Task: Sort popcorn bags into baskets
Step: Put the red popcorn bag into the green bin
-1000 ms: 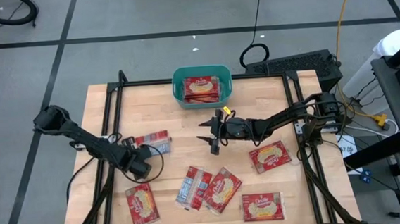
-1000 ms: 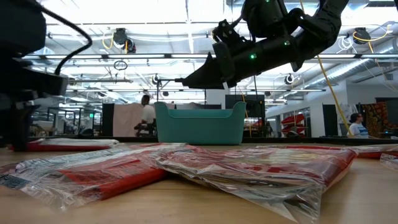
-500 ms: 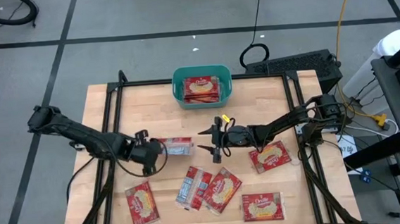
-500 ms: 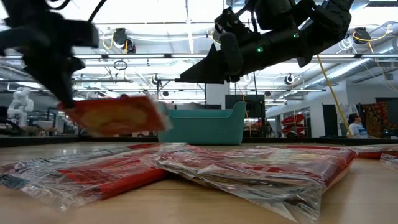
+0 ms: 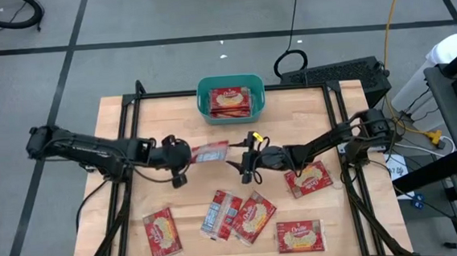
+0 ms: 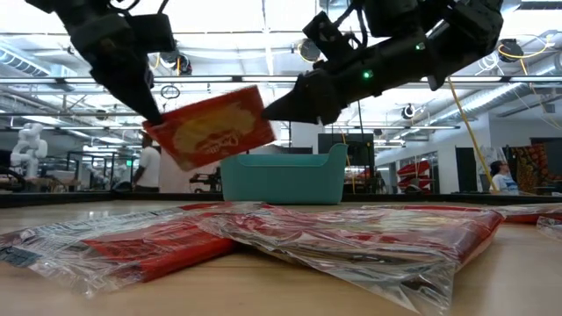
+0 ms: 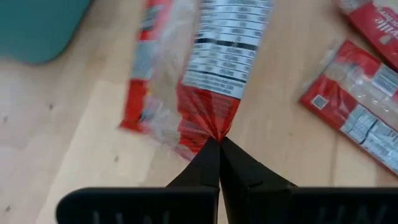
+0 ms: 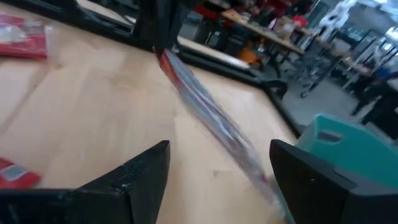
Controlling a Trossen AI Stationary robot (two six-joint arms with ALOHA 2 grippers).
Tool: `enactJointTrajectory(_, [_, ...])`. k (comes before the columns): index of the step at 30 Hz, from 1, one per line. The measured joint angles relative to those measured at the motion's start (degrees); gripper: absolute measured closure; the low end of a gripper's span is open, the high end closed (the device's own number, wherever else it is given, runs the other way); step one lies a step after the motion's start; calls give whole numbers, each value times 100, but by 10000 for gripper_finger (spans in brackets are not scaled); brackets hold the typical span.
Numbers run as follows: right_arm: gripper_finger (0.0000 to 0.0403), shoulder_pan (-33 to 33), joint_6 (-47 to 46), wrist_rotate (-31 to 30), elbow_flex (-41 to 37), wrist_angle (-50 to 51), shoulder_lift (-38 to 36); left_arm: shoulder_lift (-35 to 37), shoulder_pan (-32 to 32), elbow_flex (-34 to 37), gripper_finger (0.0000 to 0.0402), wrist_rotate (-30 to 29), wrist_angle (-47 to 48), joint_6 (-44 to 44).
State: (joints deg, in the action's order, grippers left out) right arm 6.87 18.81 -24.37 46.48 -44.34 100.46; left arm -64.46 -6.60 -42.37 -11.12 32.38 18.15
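My left gripper (image 5: 188,155) is shut on one red popcorn bag (image 5: 211,153), held in the air above the middle of the table. In the low view this bag (image 6: 211,128) hangs above the table with its cream label showing. My right gripper (image 5: 240,164) stands open just past the bag's free end, with nothing between its fingers; in its wrist view the bag (image 8: 208,127) shows edge-on ahead of the two fingers. The teal basket (image 5: 204,102) sits at the far edge with bags (image 5: 231,101) inside. My left gripper pinches the bag's crimped short end (image 7: 213,129) between its two fingertips (image 7: 210,163). The fingers slant downward, coming from the table's left, in line with the bag's length. The bag is lifted clear and sticks out toward the right gripper, printed back up, free end slightly raised.
Several loose popcorn bags lie on the near half of the table: one at the near left (image 5: 161,232), two overlapping in the middle (image 5: 236,214), one near right (image 5: 299,236), one under the right arm (image 5: 309,179). Black frame rails (image 5: 124,127) run along the table's sides.
My left gripper has risen from the table's left part and swung toward the right gripper, tipping up as it went. The bag it holds has been lifted clear of the table and carried toward the middle. My right gripper has rolled a little.
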Motion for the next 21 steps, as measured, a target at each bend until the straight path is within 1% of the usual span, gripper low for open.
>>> enactJointTrajectory(4, [137,-8,381,8,2,-116,-1,-47,322,105,400,540,-556,-529])
enactJointTrajectory(9, [158,-122,310,55,2,-87,-1,-45,558,114,399,1166,-1021,-1200])
enactJointTrajectory(12, [179,-135,278,353,2,-94,-1,-45,644,114,400,1409,-1221,-1503])
enactJointTrajectory(16, [228,-189,-4,655,2,-135,-1,-42,711,114,395,1525,-1366,-1765])
enactJointTrajectory(19, [278,-199,-238,792,2,-126,-1,-42,736,114,394,1510,-1456,-1883])
enactJointTrajectory(21, [314,-199,-256,808,2,-120,-1,-42,734,116,392,1385,-1519,-1926])
